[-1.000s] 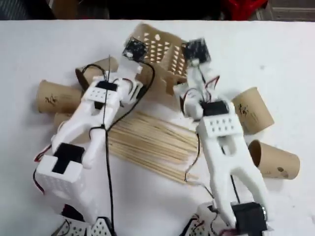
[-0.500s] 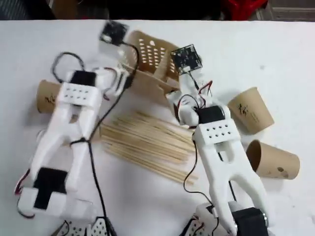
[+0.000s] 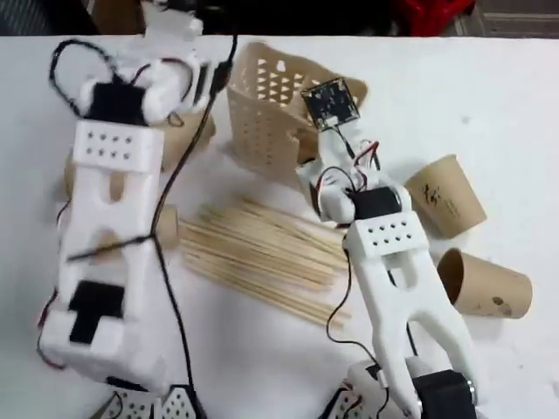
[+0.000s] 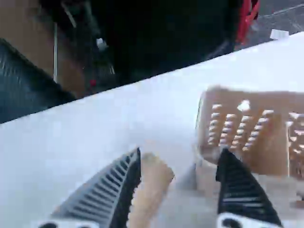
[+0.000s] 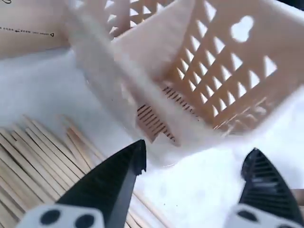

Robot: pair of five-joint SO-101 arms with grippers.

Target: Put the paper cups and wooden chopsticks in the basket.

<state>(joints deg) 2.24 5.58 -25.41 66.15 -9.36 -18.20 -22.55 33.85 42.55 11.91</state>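
The tan lattice basket (image 3: 272,100) stands at the back middle of the table and looks tipped in the right wrist view. A wide bundle of wooden chopsticks (image 3: 262,253) lies in the middle. Two paper cups (image 3: 450,196) (image 3: 485,284) lie at the right. Another cup (image 3: 188,131) lies half hidden under the left arm (image 3: 109,201). My left gripper (image 4: 178,166) is open and held above the table, with a cup (image 4: 149,190) below its fingers and the basket (image 4: 251,133) beside it. My right gripper (image 5: 197,161) is open just in front of the basket (image 5: 213,61), beside the chopsticks (image 5: 28,161).
The right arm (image 3: 389,253) crosses the chopsticks' right end, its camera board (image 3: 330,100) over the basket's edge. One more cup (image 3: 166,223) peeks out from under the left arm. The table's far edge runs right behind the basket, with dark clutter beyond it.
The left arm has swung up and toward the far left corner, away from the basket. The basket has shifted and turned. The right arm has edged slightly left.
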